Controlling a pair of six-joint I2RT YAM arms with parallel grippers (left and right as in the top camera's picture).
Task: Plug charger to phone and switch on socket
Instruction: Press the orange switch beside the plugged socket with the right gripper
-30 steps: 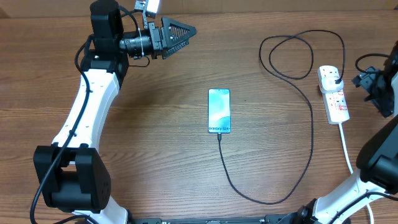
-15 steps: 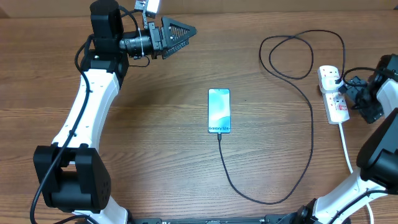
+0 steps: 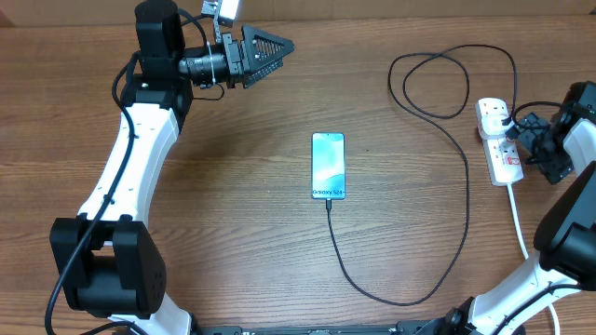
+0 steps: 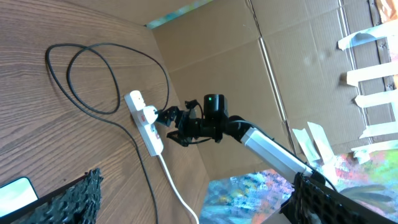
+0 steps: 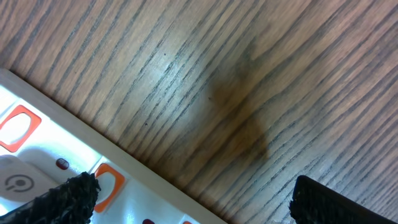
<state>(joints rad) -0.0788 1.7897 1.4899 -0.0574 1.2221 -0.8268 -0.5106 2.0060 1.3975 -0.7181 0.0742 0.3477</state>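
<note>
The phone (image 3: 328, 165) lies screen up mid-table, and its corner shows in the left wrist view (image 4: 15, 190). The black charger cable (image 3: 466, 191) runs from the phone's bottom edge, loops round, and ends at a white plug (image 3: 504, 116) seated in the white socket strip (image 3: 504, 160). My right gripper (image 3: 520, 133) is open, low beside the strip's right side. In the right wrist view its fingers (image 5: 199, 202) span the strip's edge (image 5: 43, 155), with one finger over an orange-red switch (image 5: 109, 180). My left gripper (image 3: 272, 45) is open and empty, raised at the back left.
The strip's white cord (image 3: 518, 219) runs toward the front right. The cable's loop (image 3: 438, 79) lies at the back right. Cardboard walls (image 4: 249, 68) stand behind the table's right side. My right arm (image 4: 214, 118) shows beside the strip (image 4: 144, 121).
My right gripper has moved left from the table's right edge to the socket strip, then stayed there. The left arm, phone and cable have not moved.
</note>
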